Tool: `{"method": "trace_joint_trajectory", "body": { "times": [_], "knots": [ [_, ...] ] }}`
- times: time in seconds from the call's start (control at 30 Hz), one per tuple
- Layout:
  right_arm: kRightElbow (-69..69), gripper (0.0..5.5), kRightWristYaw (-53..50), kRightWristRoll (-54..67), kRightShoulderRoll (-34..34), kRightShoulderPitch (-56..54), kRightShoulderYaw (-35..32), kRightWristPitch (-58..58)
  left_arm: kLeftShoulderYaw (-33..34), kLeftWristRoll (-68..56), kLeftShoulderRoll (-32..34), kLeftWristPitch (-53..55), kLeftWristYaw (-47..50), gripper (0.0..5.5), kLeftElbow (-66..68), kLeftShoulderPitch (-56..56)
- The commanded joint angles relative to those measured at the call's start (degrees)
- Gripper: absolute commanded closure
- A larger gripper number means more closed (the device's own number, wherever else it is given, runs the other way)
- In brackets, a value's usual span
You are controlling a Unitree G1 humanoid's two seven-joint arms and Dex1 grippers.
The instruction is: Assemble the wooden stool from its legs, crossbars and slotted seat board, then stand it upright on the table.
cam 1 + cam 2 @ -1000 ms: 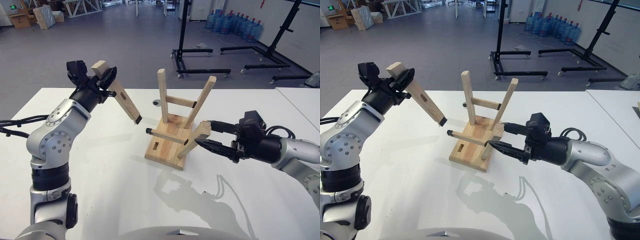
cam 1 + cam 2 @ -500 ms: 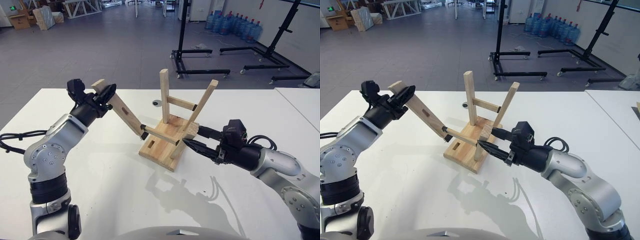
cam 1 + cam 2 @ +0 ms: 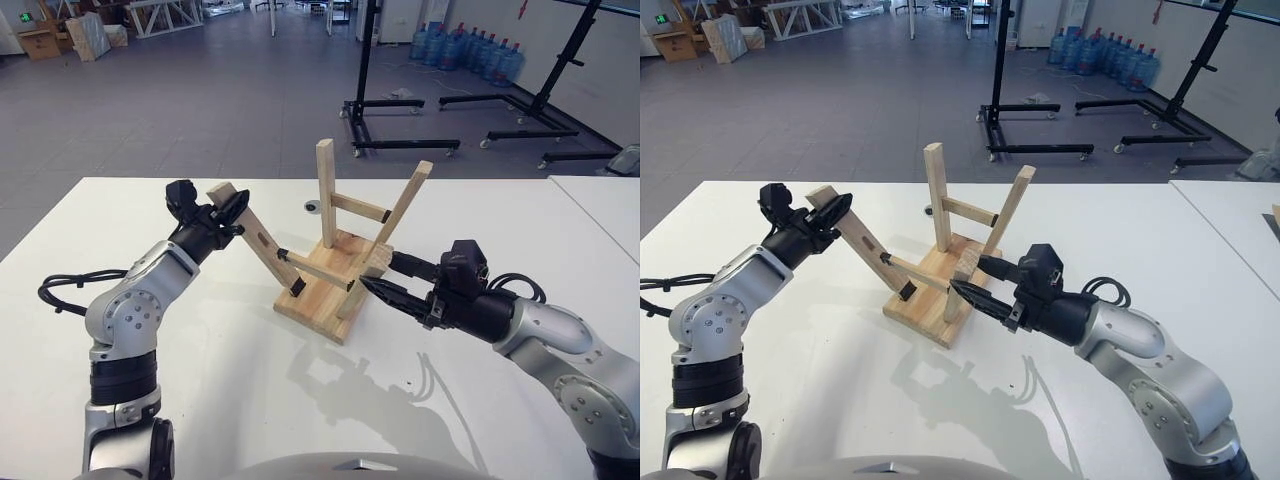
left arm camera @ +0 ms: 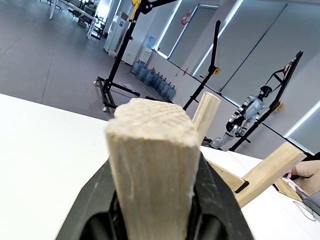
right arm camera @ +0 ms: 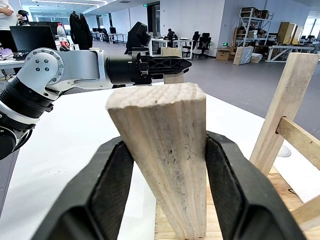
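Left gripper (image 3: 228, 210) is clamped hard on the top end of the loose leg (image 3: 262, 243). From there the leg slants down toward the robot's right, and its dark tip sits right at the seat board (image 3: 318, 312) corner nearest that arm. I can't tell if the tip is actually in the slot.

The board lies flat on the table (image 3: 200, 380), with the two far legs (image 3: 326, 190) already standing in it. Right gripper (image 3: 378, 270) is closed around the near leg (image 3: 355, 297), bracing it. That leg's crossbar (image 3: 318, 270) pokes out toward the left arm, and its free end touches the loose leg's side.

My guess is it all hinges on that slant. The leg probably needs tipping more upright so it takes both the slot and the crossbar end.
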Motion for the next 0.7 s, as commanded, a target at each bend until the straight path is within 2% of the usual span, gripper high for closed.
{"method": "trace_joint_trajectory", "body": {
  "times": [0.03, 0.27, 0.7],
  "knots": [
    [-0.1, 3.39, 0.0, -0.4, 0.2, 0.6, 1.3, 1.0, -2.7, 4.7, 1.5, -0.3, -1.5, 4.49, 0.0, 0.5],
    [1.7, 3.41, -3.1, -6.2, -0.5, 0.4, 3.1, 1.9, -4.7, 7.4, 3.4, -0.1, -3.6, 4.49, -4.3, 1.5],
    [1.8, 3.43, -3.9, -5.8, 2.0, 1.1, 2.7, 0.3, -7.6, 10.2, 3.6, 0.5, -6.3, 4.49, -8.2, 4.4]
  ]
}}
